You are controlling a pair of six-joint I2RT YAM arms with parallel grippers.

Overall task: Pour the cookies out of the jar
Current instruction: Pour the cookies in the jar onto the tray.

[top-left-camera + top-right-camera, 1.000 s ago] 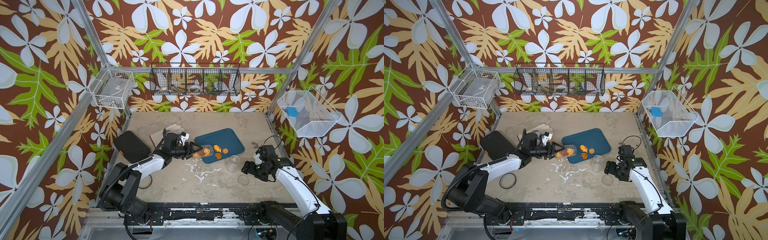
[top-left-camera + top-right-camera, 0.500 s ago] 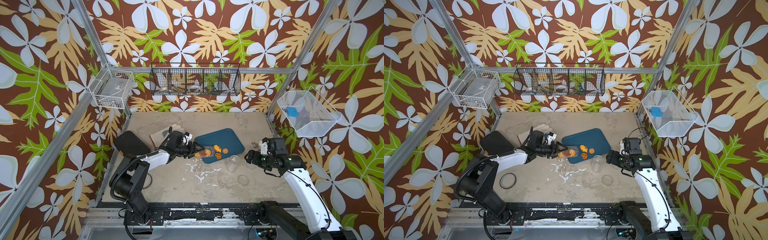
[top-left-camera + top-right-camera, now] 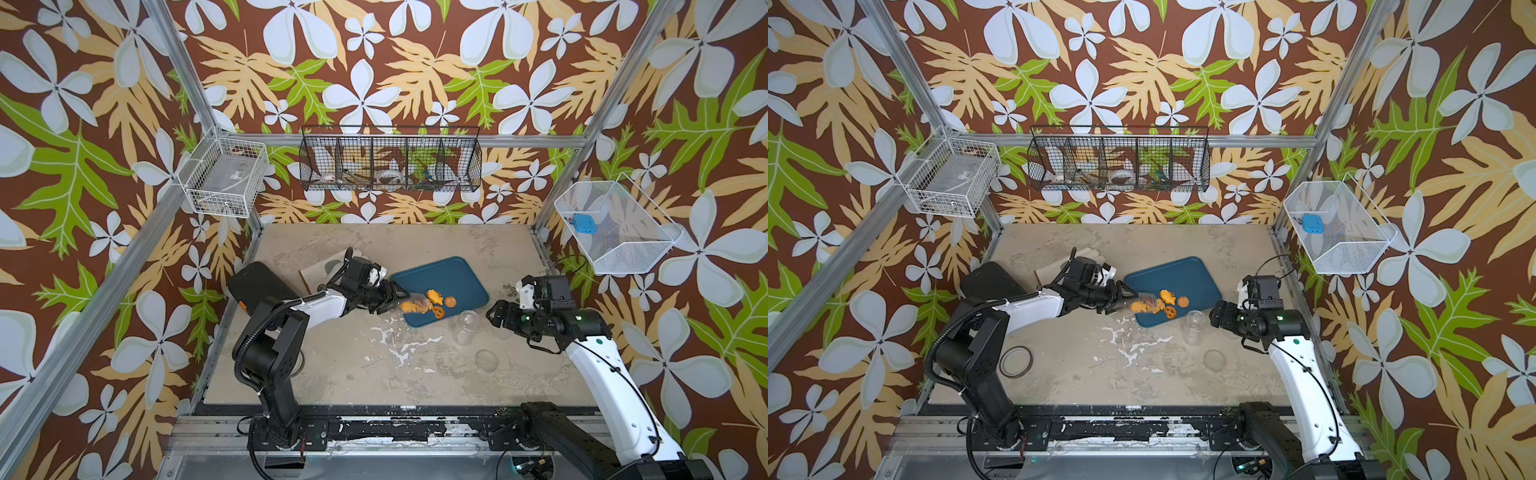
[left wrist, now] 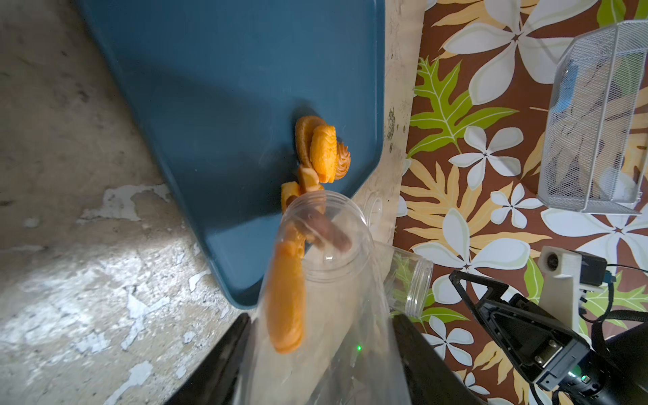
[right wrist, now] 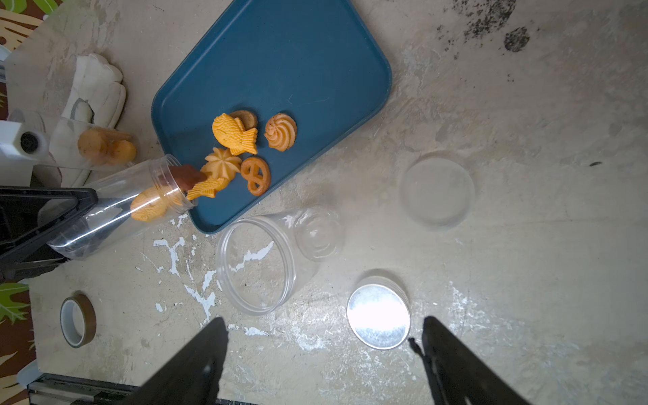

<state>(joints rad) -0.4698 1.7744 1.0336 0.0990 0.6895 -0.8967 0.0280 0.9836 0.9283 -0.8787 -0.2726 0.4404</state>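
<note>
Nearest the front edge, a roll of tape (image 3: 1015, 361) sits on the left side of the table (image 3: 374, 374). Over on the right, the right gripper (image 5: 321, 324) hangs above the table with its jaws wide apart and nothing in them. A shiny lid (image 5: 378, 315) lies flat close to it, and a clear lid (image 5: 436, 191) lies a bit farther off. Just left of those lids is an empty clear jar (image 5: 259, 266), right beside the near edge of the blue tray (image 3: 449, 278). It's upright. Going farther in, the left gripper (image 3: 390, 301) is clamped on the jar (image 5: 115, 214), which is tipped over with its mouth at the tray's near left corner. The cookies (image 5: 234, 136) are mostly on the near left part of the tray: a fish, a swirl, a pretzel and a few more. A brown one sits right in the mouth and an orange fish is inside the jar. Behind the left arm there's a black pad (image 3: 259, 282). On the far wall hangs a black wire basket (image 3: 390, 158).
</note>
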